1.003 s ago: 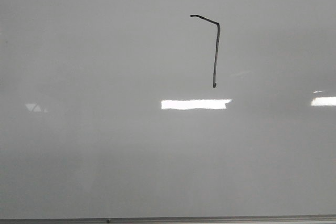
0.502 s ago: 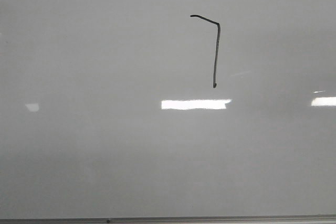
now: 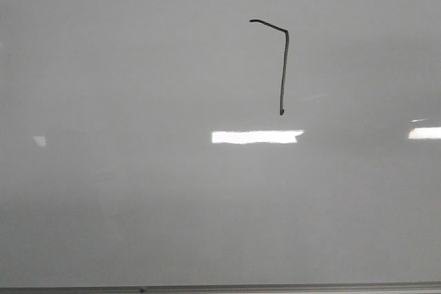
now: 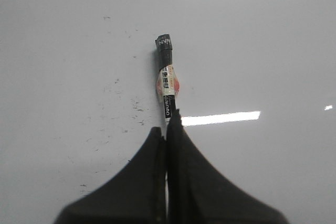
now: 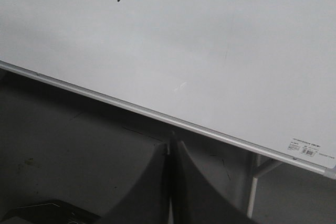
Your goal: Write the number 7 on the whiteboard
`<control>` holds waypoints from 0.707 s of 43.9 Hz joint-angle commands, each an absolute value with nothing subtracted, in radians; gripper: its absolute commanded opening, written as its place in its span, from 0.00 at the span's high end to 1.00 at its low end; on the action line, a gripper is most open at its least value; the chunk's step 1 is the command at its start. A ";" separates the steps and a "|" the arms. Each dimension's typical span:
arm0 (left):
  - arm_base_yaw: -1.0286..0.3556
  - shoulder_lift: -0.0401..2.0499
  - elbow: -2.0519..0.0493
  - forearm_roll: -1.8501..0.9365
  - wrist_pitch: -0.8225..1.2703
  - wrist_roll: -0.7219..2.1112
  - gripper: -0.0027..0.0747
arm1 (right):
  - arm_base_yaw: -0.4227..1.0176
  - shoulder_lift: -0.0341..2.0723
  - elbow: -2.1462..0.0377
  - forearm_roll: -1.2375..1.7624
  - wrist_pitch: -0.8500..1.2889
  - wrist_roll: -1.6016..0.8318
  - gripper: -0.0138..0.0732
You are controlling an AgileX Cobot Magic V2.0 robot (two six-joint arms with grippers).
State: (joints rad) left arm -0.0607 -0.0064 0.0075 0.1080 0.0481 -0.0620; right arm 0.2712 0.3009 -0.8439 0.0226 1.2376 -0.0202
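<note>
A glossy pale whiteboard fills the front view, with a thin grey metal strip along its lower edge; neither arm shows in this view. The number 7 is drawn in thin black line toward one o'clock from the board's centre; a short sloping top bar joins a long, nearly upright stem that ends in a small blob. Bright rectangular light reflections lie just below the stem and at the three o'clock edge, where one is cut off.

In the left wrist view, the left gripper is closed on nothing; its dark fingers press together in front of the lower barrel of a marker lying on the board, hiding that end. The marker's black cap end points away over the board; its label print is too small to read; faint dark specks dot the surface beside it.

In the right wrist view, the right gripper is closed with nothing between its fingers, hanging off the board past the framed edge; only the foot of the stem appears, cut off at the picture's border. A small corner sticker is illegible.
</note>
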 commanded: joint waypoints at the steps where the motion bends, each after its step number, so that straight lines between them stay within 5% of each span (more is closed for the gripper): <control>1: -0.037 -0.021 0.020 0.092 -0.046 -0.067 0.99 | 0.264 0.316 -0.863 0.023 1.178 -0.023 0.92; 31: -0.025 -0.021 0.020 0.082 -0.047 -0.067 0.99 | 0.264 0.316 -0.863 0.023 1.178 -0.023 0.92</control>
